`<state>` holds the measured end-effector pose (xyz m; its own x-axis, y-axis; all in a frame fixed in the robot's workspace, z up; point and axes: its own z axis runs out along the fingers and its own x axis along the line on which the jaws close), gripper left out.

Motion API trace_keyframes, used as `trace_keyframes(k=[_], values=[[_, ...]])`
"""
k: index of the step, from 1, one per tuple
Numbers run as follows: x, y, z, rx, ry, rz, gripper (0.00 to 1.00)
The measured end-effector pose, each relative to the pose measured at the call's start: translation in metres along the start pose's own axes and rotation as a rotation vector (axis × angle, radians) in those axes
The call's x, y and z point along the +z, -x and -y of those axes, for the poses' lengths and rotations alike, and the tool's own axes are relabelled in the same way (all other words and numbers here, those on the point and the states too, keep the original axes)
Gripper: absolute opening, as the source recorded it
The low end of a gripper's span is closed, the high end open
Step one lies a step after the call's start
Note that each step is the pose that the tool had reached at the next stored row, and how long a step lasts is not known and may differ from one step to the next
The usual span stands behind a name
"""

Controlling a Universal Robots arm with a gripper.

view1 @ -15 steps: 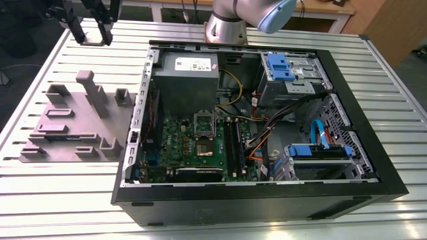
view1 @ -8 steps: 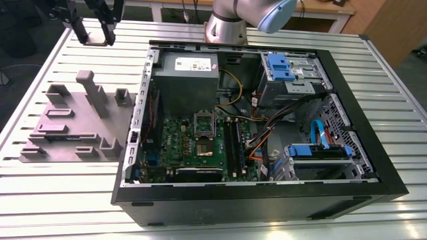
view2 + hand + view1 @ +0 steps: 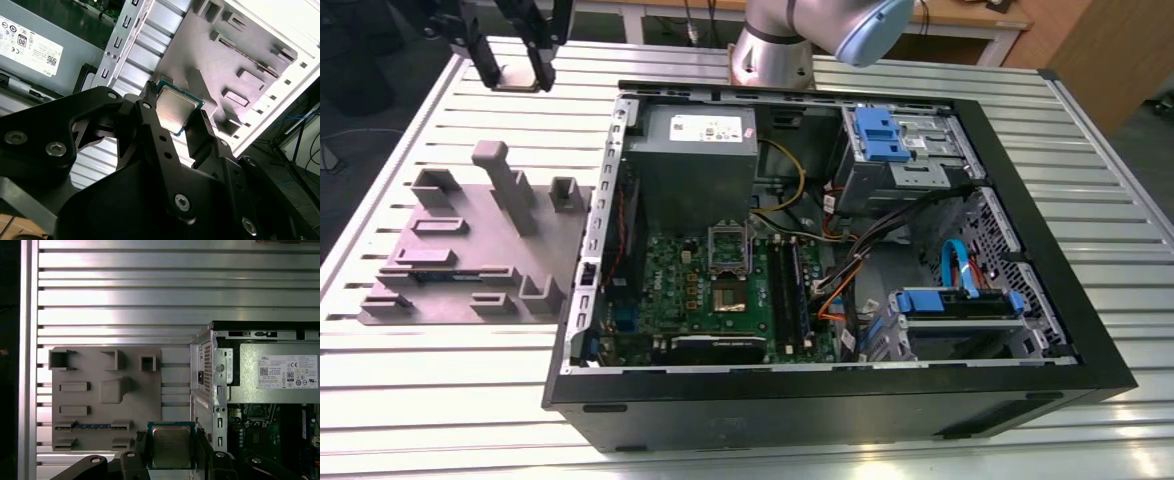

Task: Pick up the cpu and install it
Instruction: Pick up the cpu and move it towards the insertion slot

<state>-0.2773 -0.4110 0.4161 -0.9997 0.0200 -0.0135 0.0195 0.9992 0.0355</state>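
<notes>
One gripper [image 3: 518, 62] hangs above the slatted table [image 3: 400, 400] at its far edge, beyond the grey fixture block [image 3: 467, 250] and to the exterior view's left of the open computer case [image 3: 1041, 330]. Its fingers are drawn narrow and clamp the single cpu [image 3: 171, 450] by two opposite edges, with the silver top facing both wrist cameras. The chip is therefore in the air and well apart from the motherboard [image 3: 680, 285]. I judge the main risk to be that thin edge grip. If the chip twists or slides between the pads, it would reach the socket [image 3: 727, 290] skewed, and pressing it down that way could bend contacts or leave it unseated. The case wall, the loose cables near the board's right side and what looks like a raised socket frame could also catch the fingers on the way in. By count there is one cpu, one gripper, one fixture block, one case, one grey power supply [image 3: 687, 165], one socket, what appear to be two long dark memory sticks [image 3: 787, 285], and two blue-fronted drive bays [image 3: 881, 135].
</notes>
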Motion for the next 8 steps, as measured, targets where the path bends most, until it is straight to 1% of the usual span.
trace_keyframes(k=[8], values=[[0.0001, 0.0045, -0.0001, 0.0, 0.0, 0.0, 0.47]])
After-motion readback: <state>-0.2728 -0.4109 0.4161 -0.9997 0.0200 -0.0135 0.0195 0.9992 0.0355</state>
